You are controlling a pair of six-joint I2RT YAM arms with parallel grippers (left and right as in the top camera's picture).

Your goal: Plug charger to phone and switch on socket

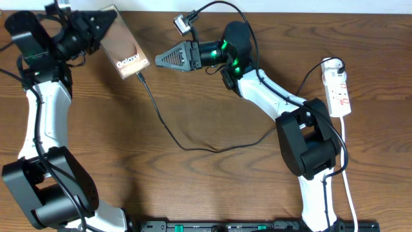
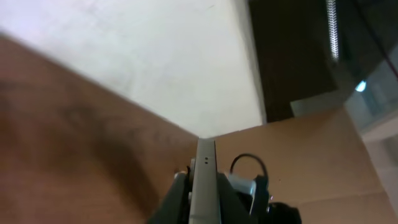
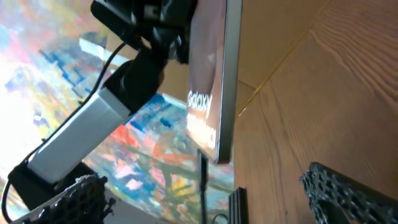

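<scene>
My left gripper (image 1: 100, 29) is shut on the phone (image 1: 122, 46) and holds it tilted above the table's far left. In the left wrist view the phone's thin edge (image 2: 204, 174) sits between the jaws (image 2: 204, 202). The charger (image 1: 161, 119), a thin black cable, runs from the phone's lower edge across the table. Its plug tip meets that edge. My right gripper (image 1: 161, 60) is open and empty, just right of the phone's lower end. In the right wrist view the phone (image 3: 211, 93) shows "Galaxy" lettering and the cable (image 3: 203, 180) hangs between the spread fingers (image 3: 205, 190). The socket (image 1: 338, 87) lies far right.
The socket's white lead (image 1: 344, 161) runs down the right side past the right arm's base (image 1: 309, 145). The left arm's base (image 1: 149, 229) stands at the front left. A thicker robot cable (image 1: 212, 8) arcs over the right wrist.
</scene>
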